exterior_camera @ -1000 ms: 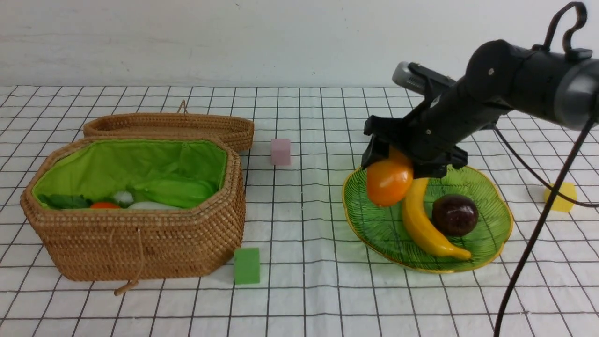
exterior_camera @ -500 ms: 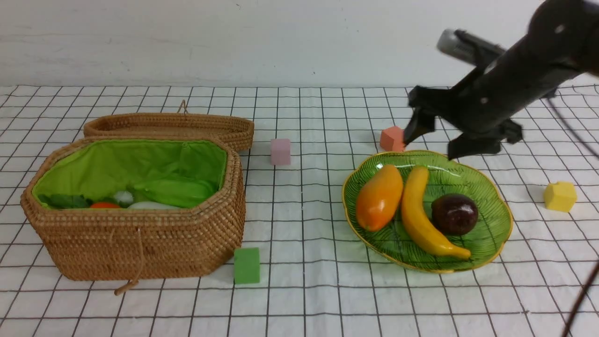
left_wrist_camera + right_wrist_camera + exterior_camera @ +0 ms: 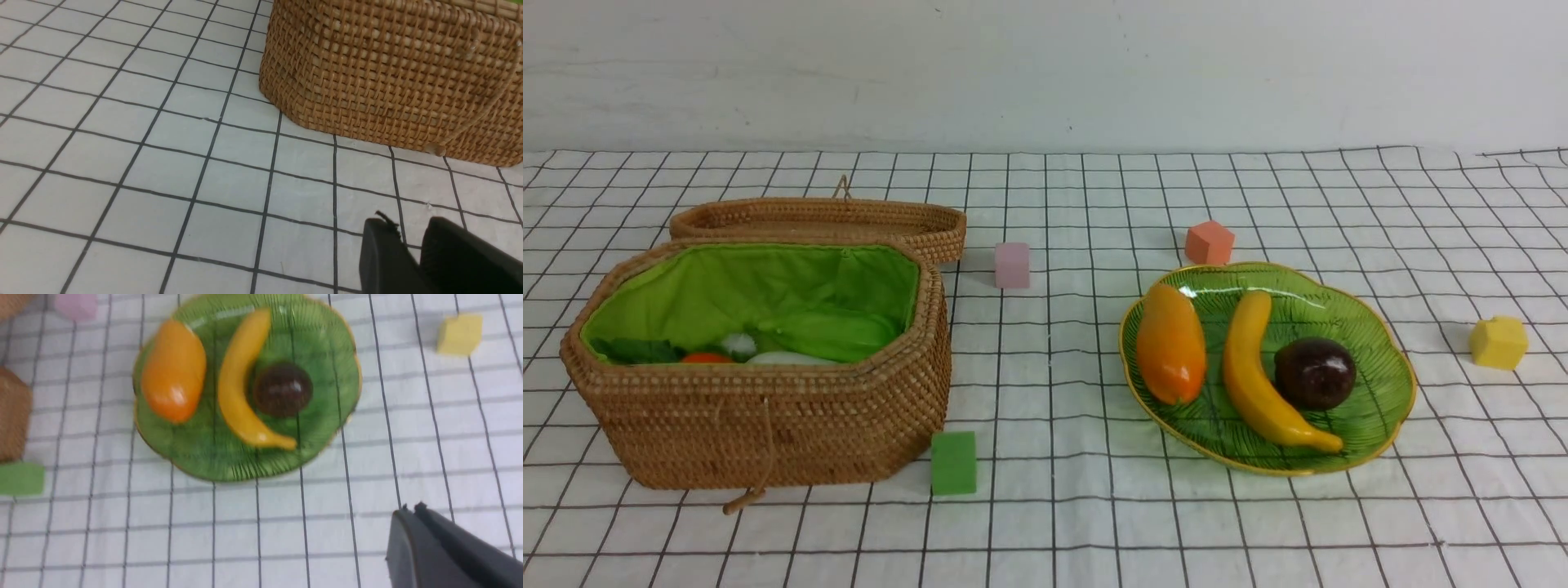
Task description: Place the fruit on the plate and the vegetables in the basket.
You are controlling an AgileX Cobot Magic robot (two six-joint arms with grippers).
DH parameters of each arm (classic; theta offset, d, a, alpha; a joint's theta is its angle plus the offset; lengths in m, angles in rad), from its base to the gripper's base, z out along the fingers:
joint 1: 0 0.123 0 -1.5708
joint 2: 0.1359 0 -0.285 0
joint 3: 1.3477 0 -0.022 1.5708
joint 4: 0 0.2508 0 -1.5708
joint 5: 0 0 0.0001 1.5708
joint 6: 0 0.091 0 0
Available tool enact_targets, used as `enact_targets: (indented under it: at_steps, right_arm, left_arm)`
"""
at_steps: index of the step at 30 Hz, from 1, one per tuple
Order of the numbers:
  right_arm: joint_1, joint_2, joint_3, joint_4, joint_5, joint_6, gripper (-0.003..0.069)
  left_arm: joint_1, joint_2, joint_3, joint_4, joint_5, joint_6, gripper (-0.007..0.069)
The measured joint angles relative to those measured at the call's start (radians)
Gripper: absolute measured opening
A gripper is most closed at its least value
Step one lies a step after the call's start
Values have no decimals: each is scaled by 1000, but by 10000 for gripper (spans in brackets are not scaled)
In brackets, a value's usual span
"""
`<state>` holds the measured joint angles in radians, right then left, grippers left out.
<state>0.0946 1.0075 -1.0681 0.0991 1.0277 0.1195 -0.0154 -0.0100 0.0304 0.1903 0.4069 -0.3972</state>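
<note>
The orange-yellow mango [image 3: 1170, 343], the banana [image 3: 1258, 376] and the dark purple fruit [image 3: 1315, 373] lie side by side on the green plate [image 3: 1388, 327]. In the basket [image 3: 768, 425] lie the vegetables: a light-green gourd [image 3: 837, 335], a carrot [image 3: 706, 358] and a white radish [image 3: 780, 358], partly hidden by its wall. Neither arm shows in the front view. My right gripper [image 3: 412, 508] is shut and empty, hovering over bare cloth beside the plate [image 3: 327, 347]. My left gripper [image 3: 408, 228] stands slightly open and empty over the cloth, a little apart from the basket's wall [image 3: 392, 73].
The shallow woven lid [image 3: 817, 219] lies behind the basket. Foam cubes sit on the checked cloth: pink [image 3: 1012, 265] between basket and plate, orange [image 3: 1209, 242] behind the plate, yellow [image 3: 1499, 342] at the right, green [image 3: 953, 463] by the basket's front corner.
The right gripper let the mango go onto the plate, then rose and drew back out of the front view, and its jaws closed. The mango settled beside the banana.
</note>
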Motion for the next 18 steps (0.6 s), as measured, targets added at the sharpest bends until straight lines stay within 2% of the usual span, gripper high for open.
enact_targets:
  at_steps: [3,8,18]
  right_arm:
    - [0,-125,252,-2,-149,-5,-8]
    - [0,-300,411,-3,-301,-6,-8]
    - [0,-535,464,-7,-289,-7,-6]
  left_arm:
    - [0,0,0,0,0,0,145]
    - [0,0,0,0,0,0,145]
    - [0,0,0,0,0,0,145]
